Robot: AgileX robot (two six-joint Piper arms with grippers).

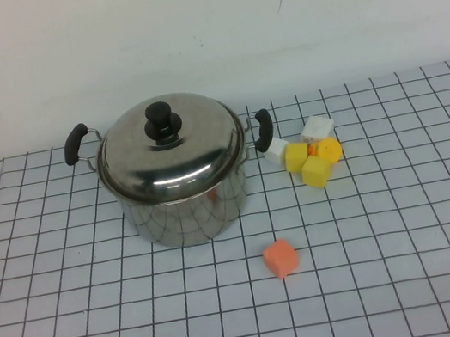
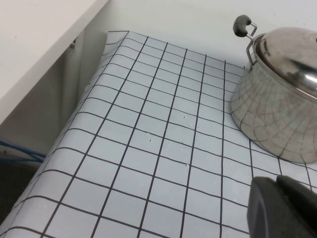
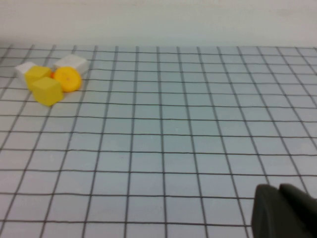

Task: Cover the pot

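The large steel pot point(image 1: 184, 206) stands at the back left of the checked table, with two black side handles point(image 1: 75, 143). The domed steel lid point(image 1: 171, 147) with its black knob point(image 1: 160, 121) sits on the pot, tilted slightly. In the left wrist view the pot point(image 2: 272, 124) and lid point(image 2: 292, 54) show at one side, and my left gripper point(image 2: 277, 181) is shut and empty, well above the cloth and apart from the pot. My right gripper point(image 3: 278, 188) is shut and empty over bare cloth. Neither arm shows in the high view.
An orange cube point(image 1: 281, 258) lies in front of the pot. Yellow blocks point(image 1: 315, 170) and a white block point(image 1: 317, 128) cluster right of the pot, and also show in the right wrist view point(image 3: 47, 91). A white ledge point(image 2: 39, 44) stands past the table's left edge.
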